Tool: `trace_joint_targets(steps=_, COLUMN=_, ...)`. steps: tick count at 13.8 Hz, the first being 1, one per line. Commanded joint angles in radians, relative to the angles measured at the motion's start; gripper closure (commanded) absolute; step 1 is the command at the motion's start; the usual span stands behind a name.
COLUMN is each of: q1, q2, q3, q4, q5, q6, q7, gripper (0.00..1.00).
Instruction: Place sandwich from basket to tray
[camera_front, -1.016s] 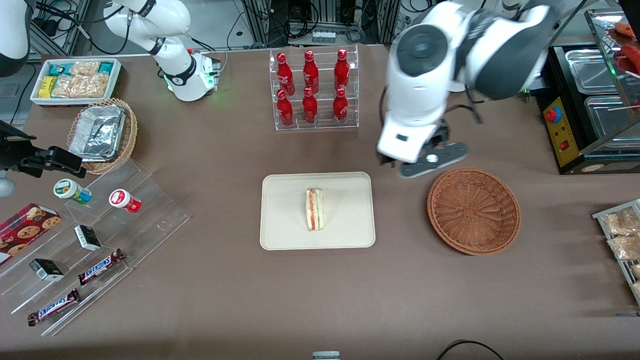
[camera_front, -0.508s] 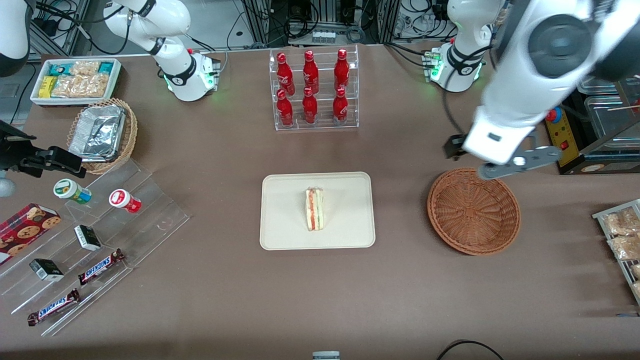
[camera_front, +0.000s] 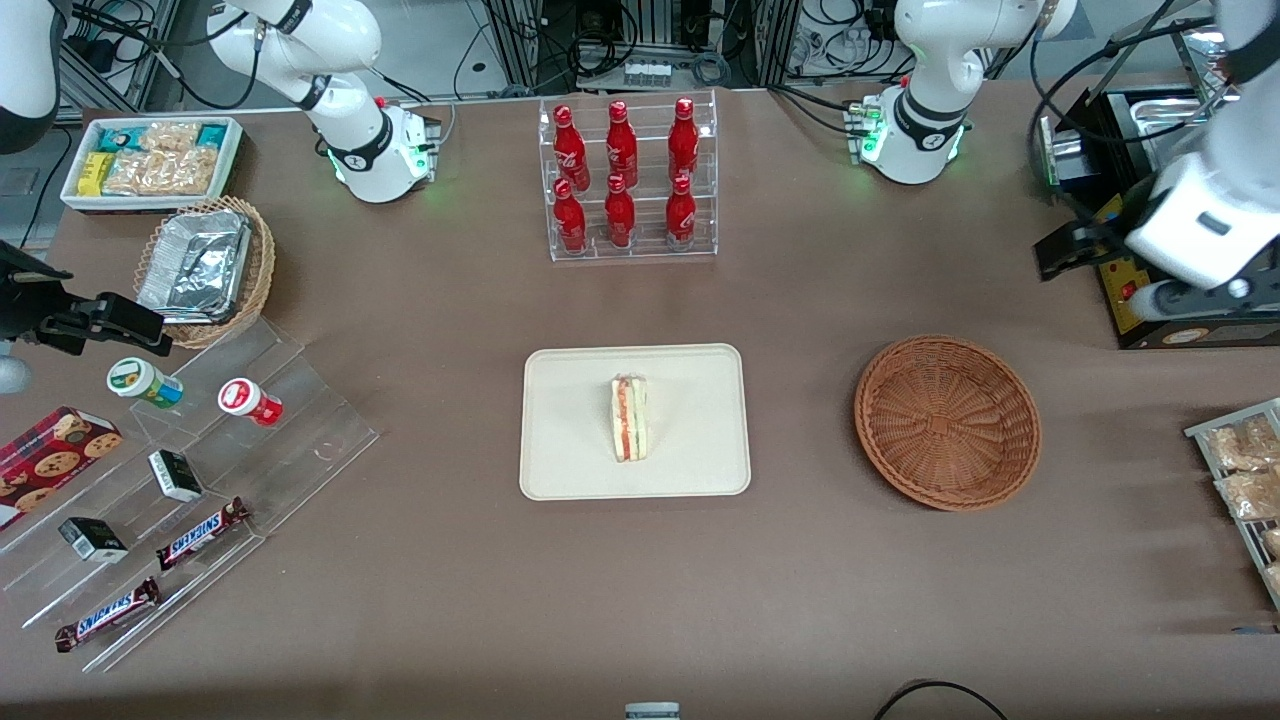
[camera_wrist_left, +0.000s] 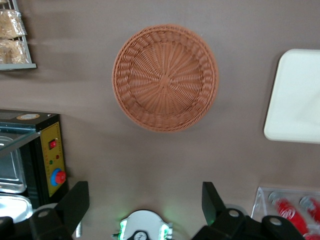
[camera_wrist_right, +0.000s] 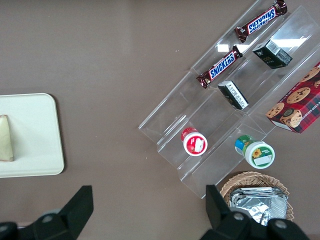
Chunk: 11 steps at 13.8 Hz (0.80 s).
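The sandwich (camera_front: 629, 418) lies on its side in the middle of the cream tray (camera_front: 570, 430), its red, orange and green layers showing. The reddish-brown wicker basket (camera_front: 947, 422) sits beside the tray toward the working arm's end, with nothing in it. My gripper (camera_front: 1075, 248) hangs high above the table near the black machine, farther from the front camera than the basket and apart from it. In the left wrist view the gripper (camera_wrist_left: 145, 192) is open with nothing between its fingers. That view also takes in the basket (camera_wrist_left: 165, 77) and a corner of the tray (camera_wrist_left: 295, 95).
A clear rack of red bottles (camera_front: 628, 180) stands farther from the front camera than the tray. A black machine with steel pans (camera_front: 1125, 290) sits at the working arm's end, with a snack rack (camera_front: 1245, 470) nearer. A stepped acrylic stand (camera_front: 200, 470) and a foil-filled basket (camera_front: 205, 265) lie toward the parked arm's end.
The working arm has swung from beside the tray, past the basket's rim, out to the black machine at its own end. Sandwich, tray and basket have not moved.
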<state>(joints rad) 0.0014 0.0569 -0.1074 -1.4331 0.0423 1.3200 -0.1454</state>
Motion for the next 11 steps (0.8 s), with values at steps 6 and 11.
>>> trace_joint_targets(steps=6, q1=-0.064, q2=-0.124, q3=0.109, q4=-0.148, q5=-0.001, q6=-0.002, q7=0.118, gripper=0.01)
trace_joint_targets(steps=11, q1=-0.047, q2=-0.101, q3=0.112, q4=-0.112, q5=-0.008, q6=-0.021, q7=0.127, gripper=0.01)
